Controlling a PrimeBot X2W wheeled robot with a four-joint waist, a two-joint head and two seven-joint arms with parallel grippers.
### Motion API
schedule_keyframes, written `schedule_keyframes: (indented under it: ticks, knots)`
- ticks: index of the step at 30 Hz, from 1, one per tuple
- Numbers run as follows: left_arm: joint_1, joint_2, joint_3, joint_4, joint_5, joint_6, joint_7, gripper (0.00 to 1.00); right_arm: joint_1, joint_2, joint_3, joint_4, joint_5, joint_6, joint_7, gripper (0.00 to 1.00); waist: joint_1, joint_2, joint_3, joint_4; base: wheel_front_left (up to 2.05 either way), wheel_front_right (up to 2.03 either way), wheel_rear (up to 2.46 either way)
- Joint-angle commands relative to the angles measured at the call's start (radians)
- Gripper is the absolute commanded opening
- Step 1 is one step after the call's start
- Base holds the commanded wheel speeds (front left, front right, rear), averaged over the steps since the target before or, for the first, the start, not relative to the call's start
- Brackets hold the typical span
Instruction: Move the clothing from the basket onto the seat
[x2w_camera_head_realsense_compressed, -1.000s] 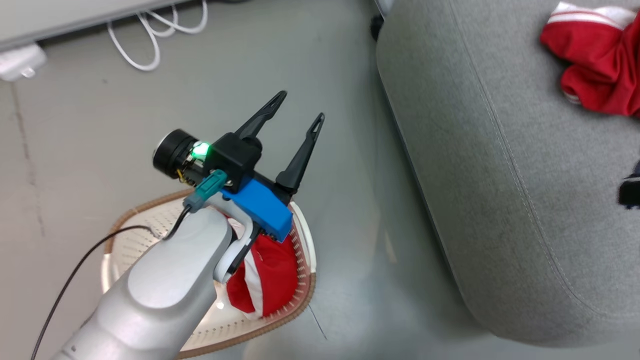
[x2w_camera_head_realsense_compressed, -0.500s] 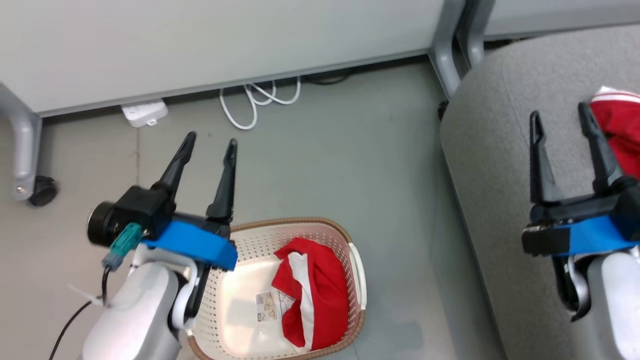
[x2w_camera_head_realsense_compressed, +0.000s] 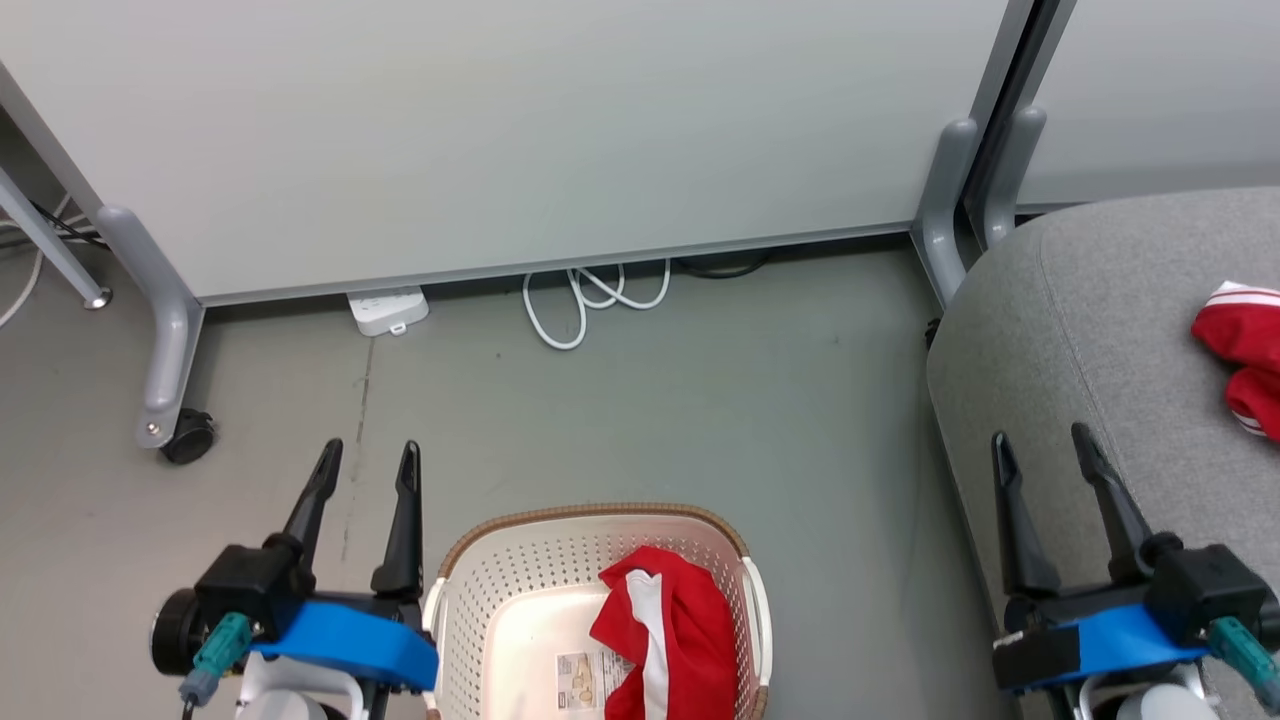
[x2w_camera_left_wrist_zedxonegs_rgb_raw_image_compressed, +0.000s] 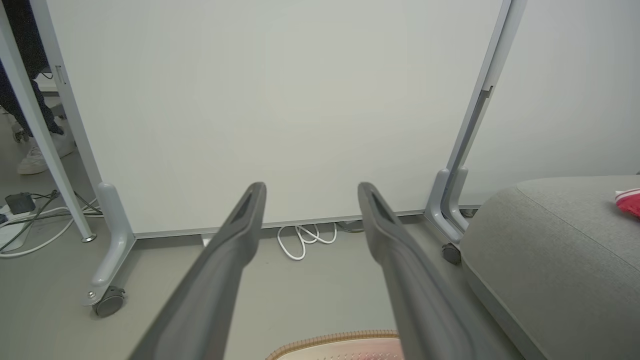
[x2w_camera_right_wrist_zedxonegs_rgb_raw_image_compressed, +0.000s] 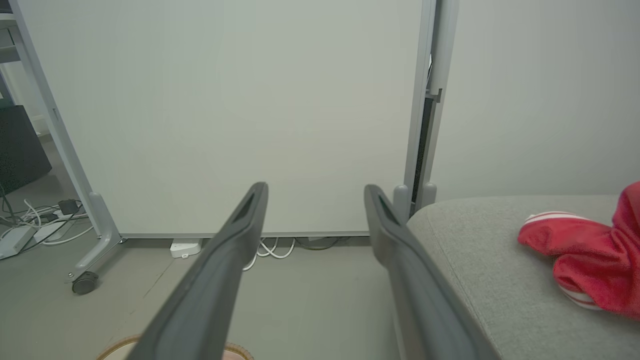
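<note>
The white perforated basket (x2w_camera_head_realsense_compressed: 470, 590) with its brown rim stands on the floor at the bottom centre. Inside it lies a crumpled red garment (x2w_camera_head_realsense_compressed: 665, 625) with a white stripe. A second red garment (x2w_camera_head_realsense_compressed: 1243, 350) with white trim rests on the grey seat (x2w_camera_head_realsense_compressed: 1100, 330) at the right; it is also in the right wrist view (x2w_camera_right_wrist_zedxonegs_rgb_raw_image_compressed: 585, 255). My left gripper (x2w_camera_head_realsense_compressed: 368, 455) hangs open and empty left of the basket. My right gripper (x2w_camera_head_realsense_compressed: 1040, 445) is open and empty over the seat's left edge. Both wrist views show spread fingers (x2w_camera_left_wrist_zedxonegs_rgb_raw_image_compressed: 240, 240) (x2w_camera_right_wrist_zedxonegs_rgb_raw_image_compressed: 245, 235) with nothing between.
A pale partition panel (x2w_camera_head_realsense_compressed: 500, 130) on grey legs with a castor (x2w_camera_head_realsense_compressed: 185, 440) runs across the back. A white cable loop (x2w_camera_head_realsense_compressed: 590, 300) and a white power block (x2w_camera_head_realsense_compressed: 388, 310) lie at its foot. A person's shoe (x2w_camera_left_wrist_zedxonegs_rgb_raw_image_compressed: 42, 155) shows at the far left.
The head camera has swung and lifted, so the whole picture shifted. Both arms have drawn back to the lower corners with their grippers still open. The red garments lie where they were.
</note>
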Motion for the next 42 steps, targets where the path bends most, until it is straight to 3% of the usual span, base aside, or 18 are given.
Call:
schedule_keyframes:
  ticks: [1,11,27,42]
  knots:
    - [0.032,-0.012,0.023,-0.001,0.020,-0.015,-0.003,1.00,0.037,0.014,-0.005,0.002,0.006,-0.001,0.000,1.00,0.0002,0.0000,-0.020,0.006,0.00,0.00,0.00]
    - [0.108,-0.060,0.098,0.027,0.080,-0.071,-0.003,1.00,0.120,0.048,-0.022,0.009,0.012,-0.001,0.000,1.00,0.0002,0.0000,-0.062,0.009,0.00,0.00,0.00]
    - [0.106,-0.092,0.137,0.057,0.130,-0.113,-0.003,1.00,0.131,0.065,-0.021,0.015,0.014,-0.001,0.000,1.00,0.0002,0.0000,-0.076,0.005,0.00,0.00,0.00]
    - [-0.190,-0.104,-0.056,0.225,0.127,-0.140,-0.003,1.00,-0.004,0.071,-0.001,-0.009,0.006,-0.001,0.000,1.00,0.0002,0.0000,0.102,-0.089,0.00,0.00,0.00]
